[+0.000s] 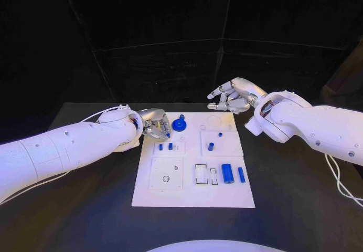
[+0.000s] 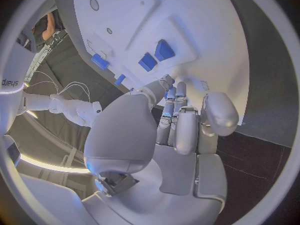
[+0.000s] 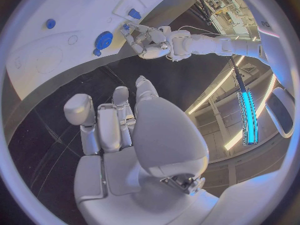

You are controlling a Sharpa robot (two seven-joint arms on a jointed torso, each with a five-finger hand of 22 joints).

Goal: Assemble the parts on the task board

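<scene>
We count one white rectangular task board [image 1: 193, 195] on the black table [image 1: 91, 210], and two silver many-fingered hands, one left [image 1: 155, 124] and one right [image 1: 234, 95]. On the board we count eight blue parts: one round blue disc [image 1: 179, 125] and a small round part beside it toward eleven o'clock, two short pegs [image 1: 165, 146] at nine, two small studs [image 1: 215, 140] near one, and two lying cylinders [image 1: 233, 174] toward four.
</scene>
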